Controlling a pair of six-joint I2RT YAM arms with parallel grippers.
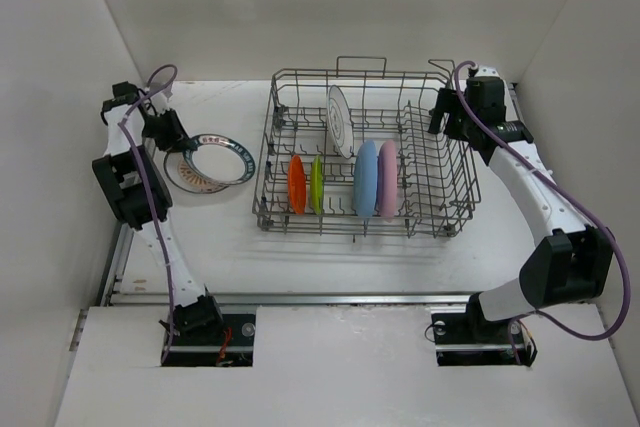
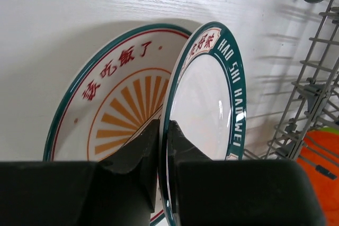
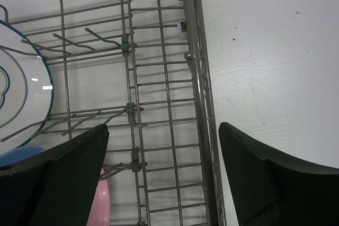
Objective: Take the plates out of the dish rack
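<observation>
White green-rimmed plate point(image 2: 204, 104), rim pinched in our left gripper point(image 2: 163, 130), tilted over sunburst-patterned plate point(image 2: 114, 104) lying by table's point(image 1: 230, 247) left edge; our right gripper point(image 3: 163, 128) gapes empty over grey wire dish rack point(image 1: 435, 172).

Robot lab test cell w/ bare white walls point(image 1: 300, 7), white table point(image 1: 340, 257), bolted-on left arm point(image 1: 165, 247) & right arm point(image 1: 530, 182).

Grey rack point(image 1: 440, 175), orange plate point(image 1: 296, 185), green-rimmed sunburst plate point(image 2: 119, 107), green-rimmed lettered plate point(image 2: 204, 104)
</observation>
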